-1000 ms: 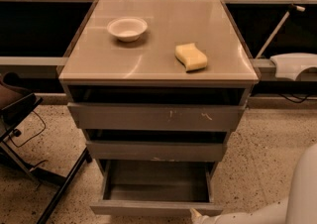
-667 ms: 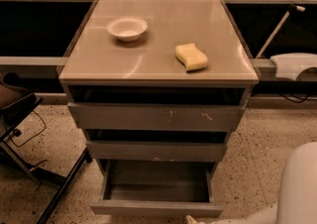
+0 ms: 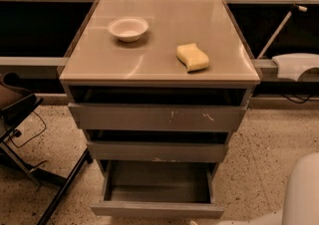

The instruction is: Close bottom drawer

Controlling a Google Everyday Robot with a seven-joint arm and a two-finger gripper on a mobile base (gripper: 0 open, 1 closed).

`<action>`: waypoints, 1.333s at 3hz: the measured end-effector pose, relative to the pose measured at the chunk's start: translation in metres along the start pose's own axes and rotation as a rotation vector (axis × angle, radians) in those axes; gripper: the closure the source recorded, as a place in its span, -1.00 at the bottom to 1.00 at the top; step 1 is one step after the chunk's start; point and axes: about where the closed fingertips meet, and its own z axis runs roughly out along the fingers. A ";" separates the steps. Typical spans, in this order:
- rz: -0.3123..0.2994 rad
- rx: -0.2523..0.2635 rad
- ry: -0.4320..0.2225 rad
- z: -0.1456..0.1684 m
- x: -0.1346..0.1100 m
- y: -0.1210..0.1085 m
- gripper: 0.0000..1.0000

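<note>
The bottom drawer (image 3: pixel 157 210) of the grey cabinet stands pulled out, its plain front panel towards me and its grey box interior (image 3: pixel 158 185) empty. My gripper (image 3: pixel 193 222) shows only as a pale sliver at the frame's bottom edge, just below and right of the middle of the drawer's front panel. Whether it touches the panel is hidden. My white arm (image 3: pixel 304 194) rises at the bottom right.
Above are the middle drawer front with a pale chip (image 3: pixel 158 152) and the scratched top drawer front (image 3: pixel 159 118), both slightly out. On the cabinet top (image 3: pixel 99 59) sit a white bowl (image 3: pixel 128 28) and a yellow sponge (image 3: pixel 192 56). A black chair base (image 3: pixel 30 169) stands at the left.
My gripper and arm have sunk lower and slightly left, so less of the gripper shows at the bottom edge. The drawer has not visibly moved.
</note>
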 end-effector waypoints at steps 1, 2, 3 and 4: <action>0.093 -0.058 0.010 0.033 0.030 -0.015 -1.00; 0.177 -0.072 -0.001 0.055 0.051 -0.046 -1.00; 0.236 -0.035 -0.025 0.067 0.056 -0.088 -1.00; 0.238 0.004 -0.059 0.070 0.039 -0.116 -1.00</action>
